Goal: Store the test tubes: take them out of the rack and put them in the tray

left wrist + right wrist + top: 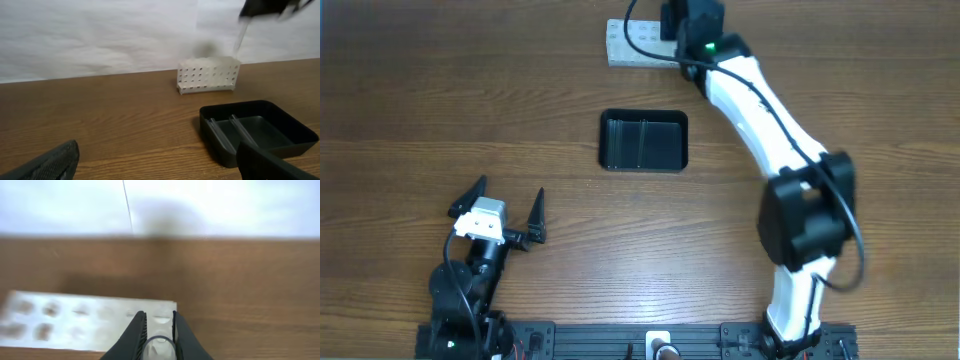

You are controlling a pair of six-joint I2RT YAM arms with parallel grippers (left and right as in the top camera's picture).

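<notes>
Black tray (220, 150): counted two test tubes (220, 134) inside — spotted a third tube (159, 346) pinched in the right tool (158, 316) above the white rack (75, 320); noted the left tool (510, 190) spread.

- A brown wood-grain tabletop (420, 100) spreads wide under even light.
- A plain white wall (100, 35) rises directly behind the tabletop's far edge, faintly shadowed.

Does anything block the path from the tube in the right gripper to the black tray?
Nothing visible does. The right gripper holds the test tube above the rack; only bare table lies between rack and the open tray.
</notes>
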